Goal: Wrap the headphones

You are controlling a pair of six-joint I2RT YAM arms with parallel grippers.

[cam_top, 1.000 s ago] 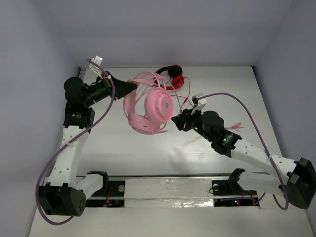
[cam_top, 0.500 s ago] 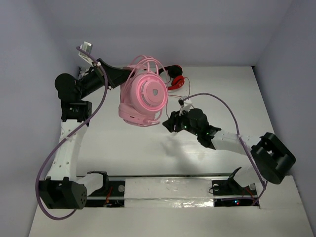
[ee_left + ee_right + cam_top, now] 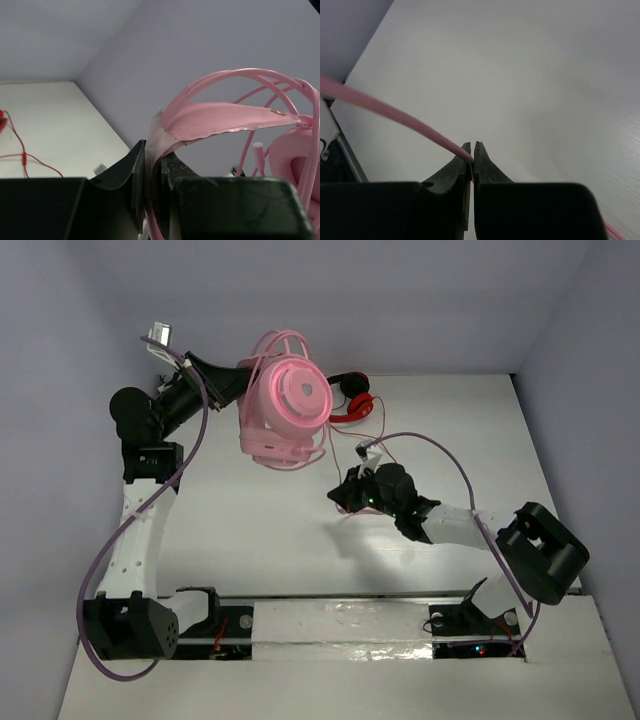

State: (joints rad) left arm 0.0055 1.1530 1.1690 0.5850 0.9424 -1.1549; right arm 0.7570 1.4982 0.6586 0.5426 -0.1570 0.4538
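The pale pink headphones (image 3: 285, 405) hang in the air at the back left, a round ear cup facing the camera, cable loops around them. My left gripper (image 3: 238, 385) is shut on the pink headband (image 3: 220, 120), seen up close in the left wrist view between the jaws (image 3: 152, 170). My right gripper (image 3: 337, 495) sits low over the table middle, shut on the thin pink cable (image 3: 395, 117), which runs out to the upper left from its tips (image 3: 472, 152).
Smaller red-and-black headphones (image 3: 352, 400) lie at the back of the table, their red cable (image 3: 375, 445) trailing toward my right gripper. The red cable also shows in the left wrist view (image 3: 22, 152). Walls close in the table on three sides.
My left arm has lifted the pink headphones up and back to the left, turning the ear cup. My right gripper has shifted a little left and nearer, and closed on the cable.
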